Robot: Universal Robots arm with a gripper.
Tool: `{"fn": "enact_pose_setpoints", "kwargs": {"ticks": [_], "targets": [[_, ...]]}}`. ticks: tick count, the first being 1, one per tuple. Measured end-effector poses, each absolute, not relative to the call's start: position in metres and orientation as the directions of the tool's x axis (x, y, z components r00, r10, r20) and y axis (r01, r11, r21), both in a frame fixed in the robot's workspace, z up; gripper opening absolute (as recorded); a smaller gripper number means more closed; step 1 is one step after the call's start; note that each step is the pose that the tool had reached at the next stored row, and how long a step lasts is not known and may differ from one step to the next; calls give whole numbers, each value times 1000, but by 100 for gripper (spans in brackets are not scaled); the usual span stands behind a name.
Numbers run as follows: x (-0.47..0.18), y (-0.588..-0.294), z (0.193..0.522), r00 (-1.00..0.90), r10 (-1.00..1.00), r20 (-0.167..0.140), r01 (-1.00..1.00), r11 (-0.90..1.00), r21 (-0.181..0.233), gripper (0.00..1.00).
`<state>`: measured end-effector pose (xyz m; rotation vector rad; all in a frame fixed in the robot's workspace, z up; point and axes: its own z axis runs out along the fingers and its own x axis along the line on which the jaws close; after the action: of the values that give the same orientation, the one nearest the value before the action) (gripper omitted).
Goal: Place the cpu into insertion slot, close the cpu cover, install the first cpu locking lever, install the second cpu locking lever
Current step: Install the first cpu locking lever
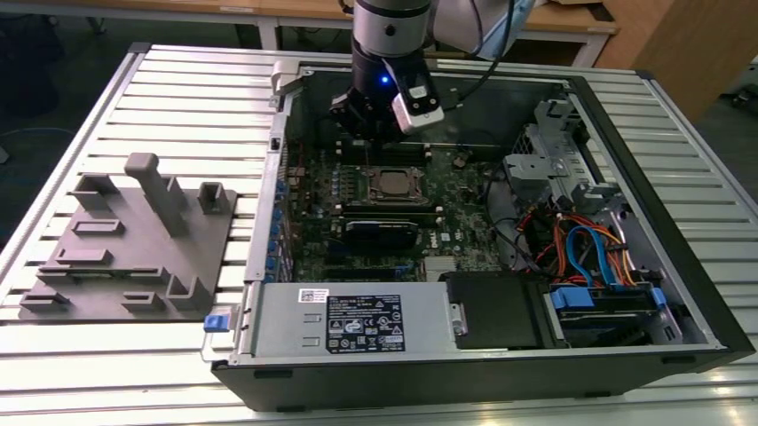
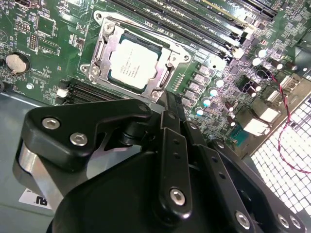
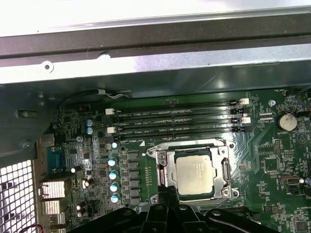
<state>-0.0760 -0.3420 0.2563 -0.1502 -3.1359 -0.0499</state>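
My jaws are together, gripping nothing, as my gripper (image 2: pixel 170 100) hovers just beside the insertion slot (image 2: pixel 98 53). The cpu (image 2: pixel 133 63) sits inside it, the cpu cover (image 2: pixel 167 65) lowered over it. Risk (my guess): pressing off-line, I could slip and scrape the green circuit board (image 2: pixel 43 29) or shift the cover.

On the cpu (image 2: pixel 133 63) the pale grey metal top is showing a smooth satin finish. The cpu cover (image 2: pixel 103 48) is gleaming as bright bare metal. The gripper (image 2: pixel 171 104) is looking matt black, its screw heads (image 2: pixel 177 195) shining.
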Motion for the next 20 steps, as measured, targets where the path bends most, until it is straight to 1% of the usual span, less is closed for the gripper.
{"fn": "enact_pose_setpoints", "kwargs": {"ticks": [20], "targets": [[-85, -340, 256, -996, 87, -2, 87, 996, 32, 10]]}}
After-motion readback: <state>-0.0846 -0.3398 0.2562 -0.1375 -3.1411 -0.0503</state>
